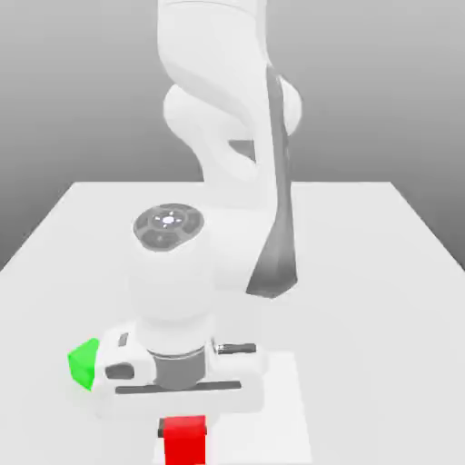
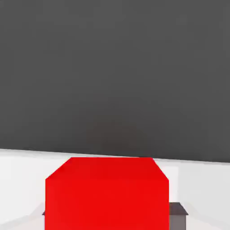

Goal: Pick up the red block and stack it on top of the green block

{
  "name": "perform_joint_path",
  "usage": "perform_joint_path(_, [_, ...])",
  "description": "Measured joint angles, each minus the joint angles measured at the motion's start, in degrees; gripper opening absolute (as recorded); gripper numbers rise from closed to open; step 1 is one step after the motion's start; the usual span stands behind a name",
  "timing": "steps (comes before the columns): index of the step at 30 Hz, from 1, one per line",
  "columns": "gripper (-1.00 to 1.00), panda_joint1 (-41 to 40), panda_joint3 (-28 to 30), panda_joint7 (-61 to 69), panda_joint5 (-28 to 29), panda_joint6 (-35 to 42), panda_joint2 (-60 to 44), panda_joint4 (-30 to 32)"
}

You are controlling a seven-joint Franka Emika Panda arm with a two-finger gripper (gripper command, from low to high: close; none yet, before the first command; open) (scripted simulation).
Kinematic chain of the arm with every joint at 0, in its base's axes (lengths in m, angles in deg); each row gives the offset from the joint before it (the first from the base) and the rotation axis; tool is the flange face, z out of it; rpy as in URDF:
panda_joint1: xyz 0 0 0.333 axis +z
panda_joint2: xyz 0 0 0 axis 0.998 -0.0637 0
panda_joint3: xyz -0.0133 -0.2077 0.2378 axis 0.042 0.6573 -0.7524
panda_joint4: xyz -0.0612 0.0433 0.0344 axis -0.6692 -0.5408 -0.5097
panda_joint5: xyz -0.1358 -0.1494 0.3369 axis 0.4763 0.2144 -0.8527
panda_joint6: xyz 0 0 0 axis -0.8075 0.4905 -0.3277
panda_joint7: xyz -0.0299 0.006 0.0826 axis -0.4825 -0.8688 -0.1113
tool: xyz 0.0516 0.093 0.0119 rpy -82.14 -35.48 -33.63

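The arm (image 1: 232,136) bends down over a white table (image 1: 363,272), and its gripper (image 1: 183,434) hangs low near the front edge. The red block (image 1: 183,440) sits right under the hand, between the two fingers. In the hand view the red block (image 2: 107,194) looks big and close, with a dark finger (image 2: 178,214) touching its side, so the jaws are closed snug on the block. From the pictures you cannot tell if the block rests on the table or is lifted a little. The green block (image 1: 84,363) is on the exterior view's left, partly hidden behind the hand. It is near the red block but the two do not touch. The green block sits well in from the table's left edge in the exterior view. The table is bare and wide behind the arm and out to the exterior view's right, so there is lots of room there. In front of the red block there is little table left before the edge. In the hand view a dark wall (image 2: 115,67) rises past the table's far edge.
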Motion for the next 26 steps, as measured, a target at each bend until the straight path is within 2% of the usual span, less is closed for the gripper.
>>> perform_joint_path(5, [-1.00,0.8,1.2,-1.5,2.0,6.2,7.5,1.2])
perform_joint_path(9, [-1.00,-1.4,5.4,-7.3,2.8,8.7,14.1,5.3])
perform_joint_path(14, [-1.00,-9.2,11.1,-18.8,5.5,9.5,21.7,12.1])
perform_joint_path(17, [-1.00,-13.7,12.5,-25.4,7.4,9.2,25.3,15.8])
perform_joint_path(22, [-1.00,-13.9,11.0,-22.1,0.9,1.0,17.2,16.3])
perform_joint_path(23, [1.00,-14.3,10.2,-20.9,-0.9,-0.8,15.3,16.2])
perform_joint_path(26, [1.00,-14.3,10.2,-20.9,-0.9,-0.8,15.3,16.2])
